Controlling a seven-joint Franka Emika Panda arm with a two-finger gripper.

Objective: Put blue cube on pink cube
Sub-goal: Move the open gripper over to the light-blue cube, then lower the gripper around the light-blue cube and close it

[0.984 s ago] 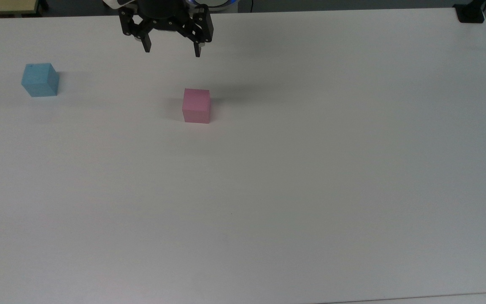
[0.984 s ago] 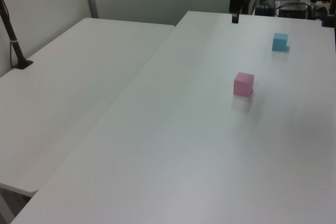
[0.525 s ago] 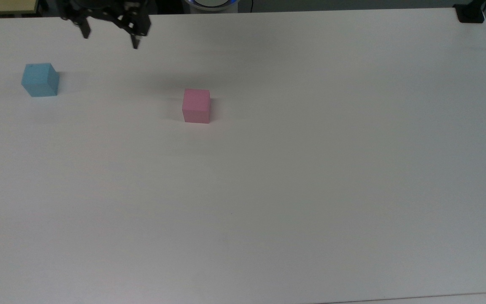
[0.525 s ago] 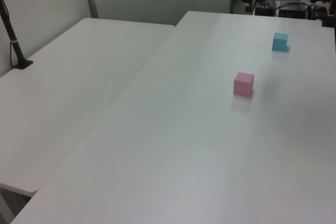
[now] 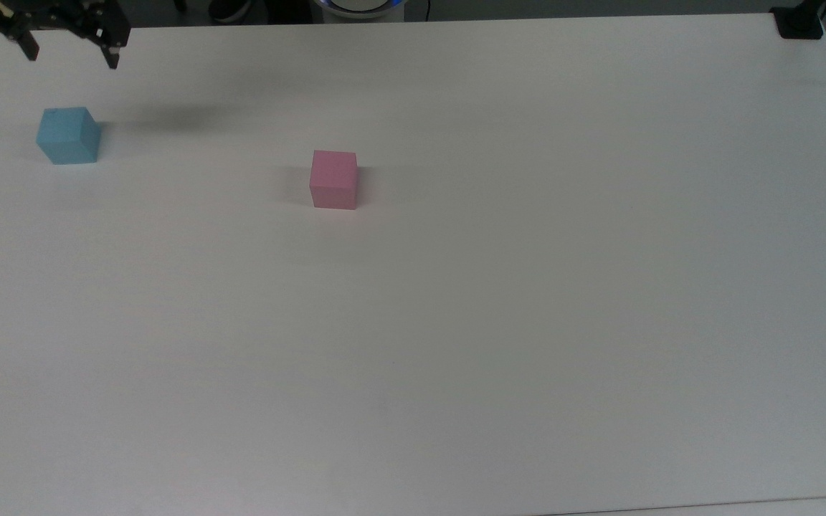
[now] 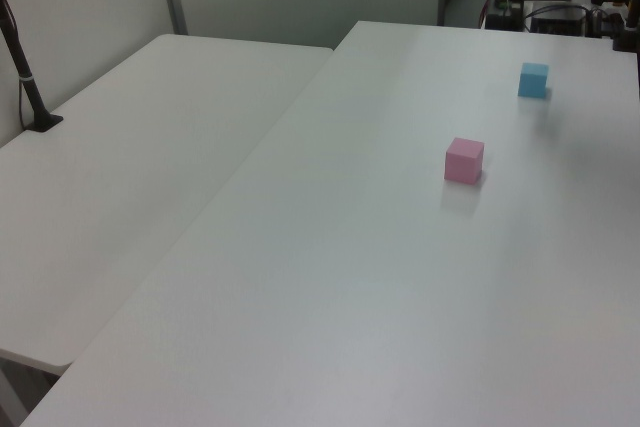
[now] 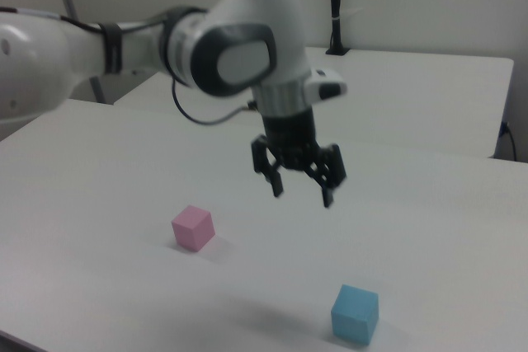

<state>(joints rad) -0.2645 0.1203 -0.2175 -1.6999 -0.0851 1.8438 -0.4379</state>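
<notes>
Blue cube (image 5: 67, 135) resting on white table (image 5: 499, 322), well apart from pink cube (image 5: 333, 180), toward top view's left of it. Gripper (image 5: 69, 57) above blue cube, not yet centred over it, fingers spread, empty. Matte, flat-faced, sharp-edged cubes of equal size; no long axis.

The blue cube (image 5: 68, 135) and the pink cube (image 5: 334, 180) both look matt and smooth, with flat pastel faces that give no shine. The table (image 5: 499, 301) has a white, smooth surface with only a soft, dull sheen. The gripper (image 7: 301, 190) seems made of black matt plastic or metal, while the arm (image 7: 239, 51) has a glossy white shell with smooth grey panels
</notes>
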